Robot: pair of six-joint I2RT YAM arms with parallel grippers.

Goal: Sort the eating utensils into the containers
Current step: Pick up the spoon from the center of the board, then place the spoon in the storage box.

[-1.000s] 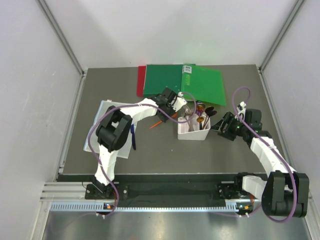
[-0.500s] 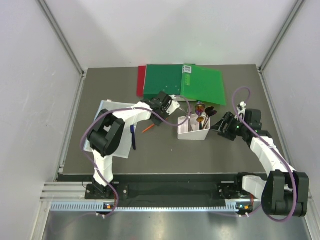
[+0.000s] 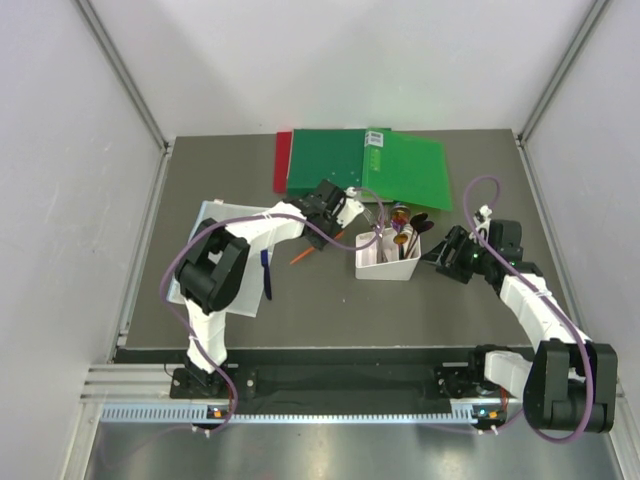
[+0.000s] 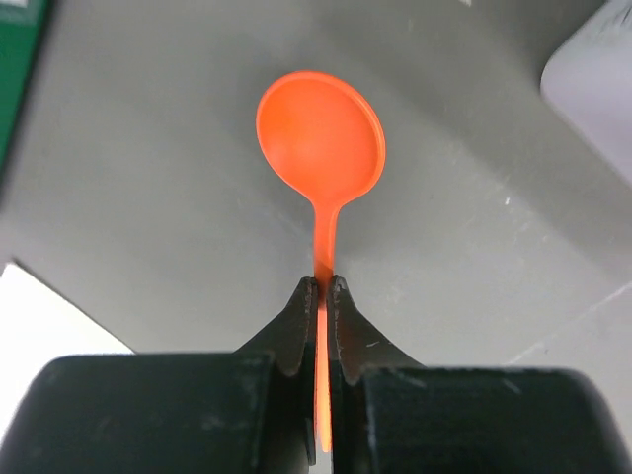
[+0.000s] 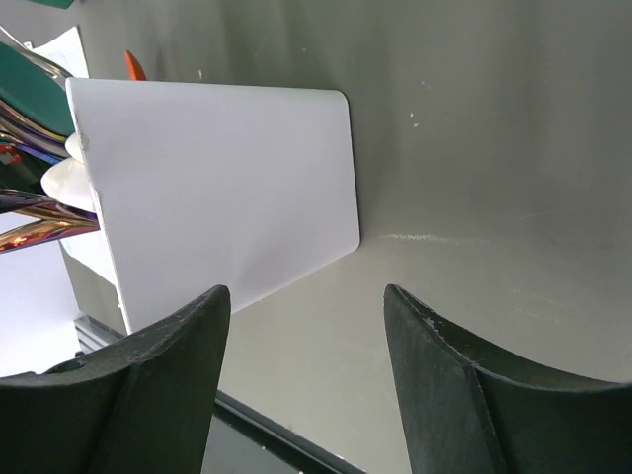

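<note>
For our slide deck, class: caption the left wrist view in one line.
Left gripper shut on the orange spoon by its handle, bowl pointing ahead over the grey table.

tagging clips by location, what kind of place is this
Probably a robot lab cell: bare white walls box in a dark table, with left arm and right arm mounted at its near edge.

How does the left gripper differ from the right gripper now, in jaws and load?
The left gripper is shut; the right gripper stands partly open. The left gripper pinches the orange spoon by its handle; the right gripper holds nothing. The left gripper is left of the white bin; the right gripper faces its outer wall from the right. Both are black and near that bin.
</note>
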